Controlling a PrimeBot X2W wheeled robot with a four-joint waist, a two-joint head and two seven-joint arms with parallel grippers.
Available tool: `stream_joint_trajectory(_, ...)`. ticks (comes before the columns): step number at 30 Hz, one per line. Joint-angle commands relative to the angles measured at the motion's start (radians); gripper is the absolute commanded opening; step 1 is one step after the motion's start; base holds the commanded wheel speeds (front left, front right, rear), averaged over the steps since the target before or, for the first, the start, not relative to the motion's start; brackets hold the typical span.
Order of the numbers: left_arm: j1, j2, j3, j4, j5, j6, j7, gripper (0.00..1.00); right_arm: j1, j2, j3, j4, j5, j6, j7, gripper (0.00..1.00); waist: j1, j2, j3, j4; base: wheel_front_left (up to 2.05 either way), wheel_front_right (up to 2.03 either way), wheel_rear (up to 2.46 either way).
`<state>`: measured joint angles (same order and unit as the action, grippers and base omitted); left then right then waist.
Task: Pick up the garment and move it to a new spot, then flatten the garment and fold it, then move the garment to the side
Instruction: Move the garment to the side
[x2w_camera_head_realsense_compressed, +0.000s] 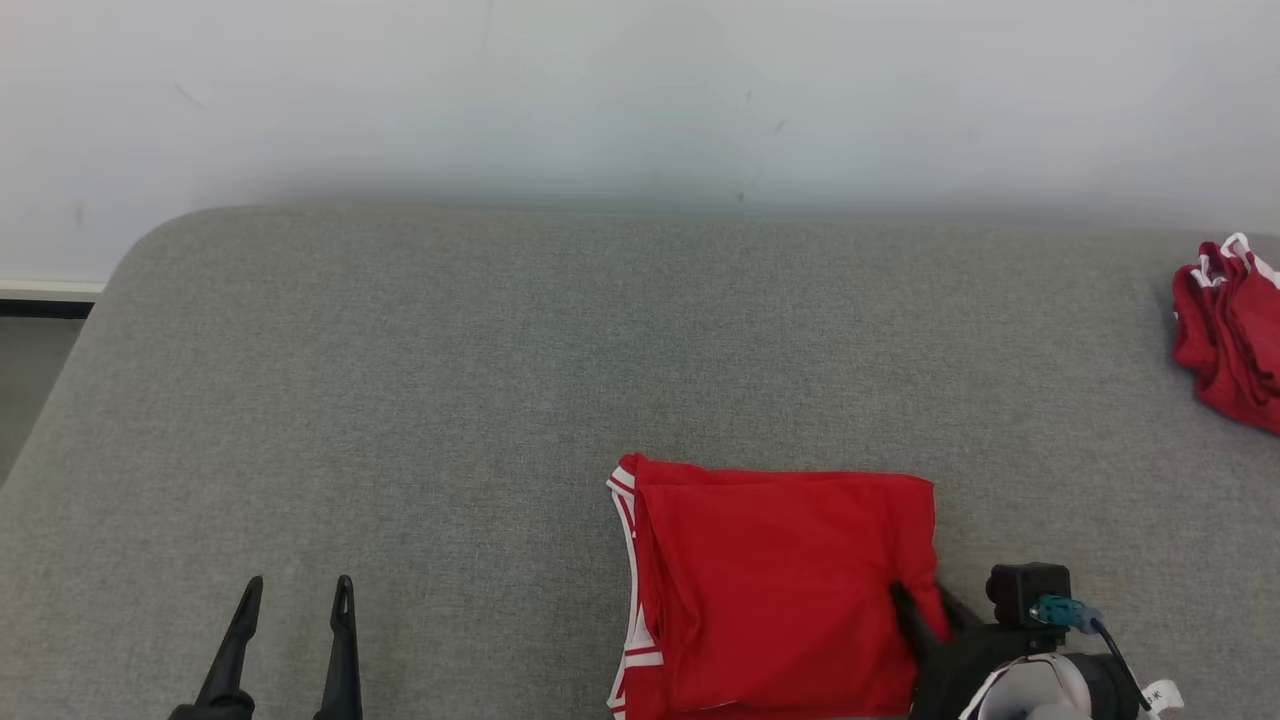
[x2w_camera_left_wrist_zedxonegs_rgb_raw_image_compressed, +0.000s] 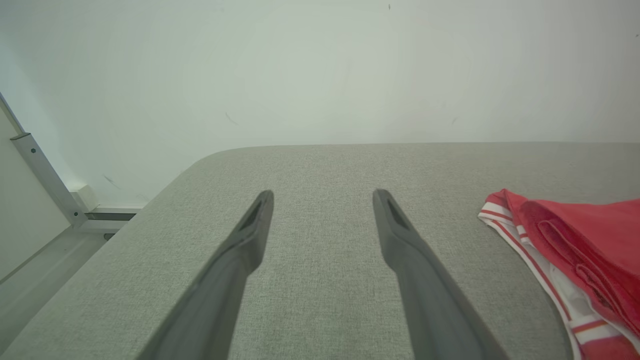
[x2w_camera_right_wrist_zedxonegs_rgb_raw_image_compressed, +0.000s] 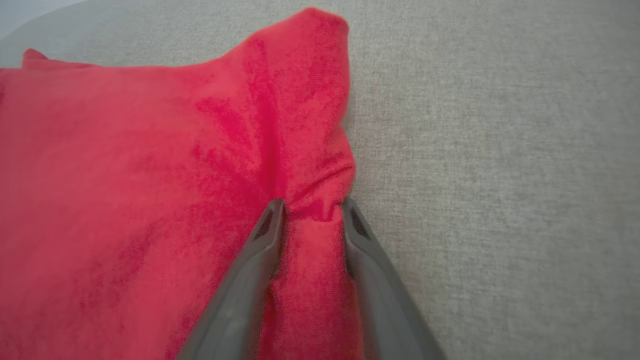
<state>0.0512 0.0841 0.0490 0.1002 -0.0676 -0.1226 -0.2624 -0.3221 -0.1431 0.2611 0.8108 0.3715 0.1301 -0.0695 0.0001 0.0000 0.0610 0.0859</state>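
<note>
The garment (x2w_camera_head_realsense_compressed: 780, 580) is a red jersey with white trim, folded into a rough rectangle near the front edge of the grey padded table (x2w_camera_head_realsense_compressed: 450, 350). My right gripper (x2w_camera_head_realsense_compressed: 920, 600) is at the garment's right edge. In the right wrist view its fingers (x2w_camera_right_wrist_zedxonegs_rgb_raw_image_compressed: 312, 205) pinch a raised ridge of the red cloth (x2w_camera_right_wrist_zedxonegs_rgb_raw_image_compressed: 150, 200), which wrinkles at the tips. My left gripper (x2w_camera_head_realsense_compressed: 300, 585) rests open over bare table at the lower left, well apart from the garment. The left wrist view has those fingers (x2w_camera_left_wrist_zedxonegs_rgb_raw_image_compressed: 322, 195) spread wide, with the garment's striped edge (x2w_camera_left_wrist_zedxonegs_rgb_raw_image_compressed: 575, 240) off to their right.
Another bundle of red cloth with white trim (x2w_camera_head_realsense_compressed: 1230, 330) lies at the table's far right edge. A pale wall (x2w_camera_head_realsense_compressed: 640, 100) runs behind the table. The table's rounded left corner (x2w_camera_head_realsense_compressed: 150, 240) drops to the floor (x2w_camera_head_realsense_compressed: 30, 370).
</note>
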Motion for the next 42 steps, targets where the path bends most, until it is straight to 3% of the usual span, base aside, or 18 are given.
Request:
stream_joint_trajectory(1,-0.010,-0.001,0.003,-0.001,-0.008,0.004,-0.003,1.00,0.007,0.009,0.015,0.029,0.011,0.000,0.015,0.00,-0.0001,0.0000,0.003,-0.004,0.00,0.00,0.00)
stream_joint_trajectory(10,-0.034,0.000,0.006,-0.002,-0.007,0.004,-0.003,1.00,-0.136,-0.031,0.071,0.050,0.047,-0.001,-0.035,0.00,-0.0001,0.0000,0.046,-0.030,0.00,0.00,0.00)
stream_joint_trajectory(22,-0.120,0.001,-0.027,-0.029,0.007,-0.001,-0.003,1.00,-0.414,-0.167,0.134,0.049,0.082,-0.001,-0.067,0.00,-0.0001,0.0000,0.213,-0.102,0.00,0.00,0.00)
stream_joint_trajectory(42,-0.245,0.118,-0.076,-0.103,0.063,-0.006,-0.002,1.00,-0.767,-0.375,0.151,0.091,0.126,-0.001,-0.128,0.00,-0.0001,0.0000,0.454,-0.306,0.00,0.00,0.00)
